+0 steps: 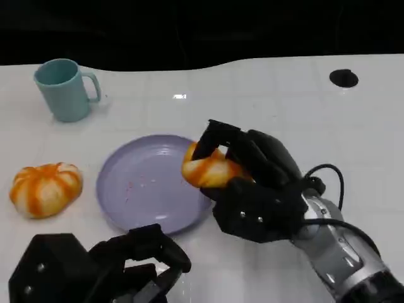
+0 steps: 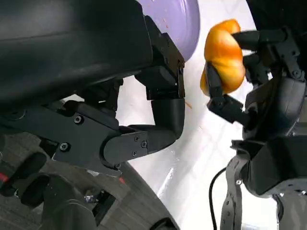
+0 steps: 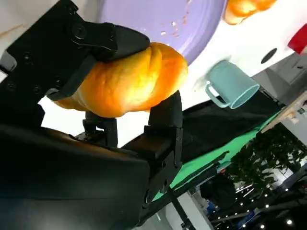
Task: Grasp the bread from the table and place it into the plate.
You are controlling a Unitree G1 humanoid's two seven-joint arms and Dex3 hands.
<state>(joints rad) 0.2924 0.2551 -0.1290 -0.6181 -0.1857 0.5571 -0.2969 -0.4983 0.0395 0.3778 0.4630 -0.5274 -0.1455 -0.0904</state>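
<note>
Here the right hand (image 1: 252, 189) grips the bread (image 1: 208, 169) over the plate's (image 1: 136, 205) three-o'clock rim; the left hand (image 1: 120, 265) rests curled, holding nothing.

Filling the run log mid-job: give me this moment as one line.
right hand: holds bread over plate rim | left hand: near table edge, holds nothing | second bread: on table, left of plate

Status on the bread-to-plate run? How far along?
Grasp done: right hand holds a bread roll at the right rim of the purple plate. Release into the plate is left. A second roll sits on the table; left hand holds nothing.
</note>
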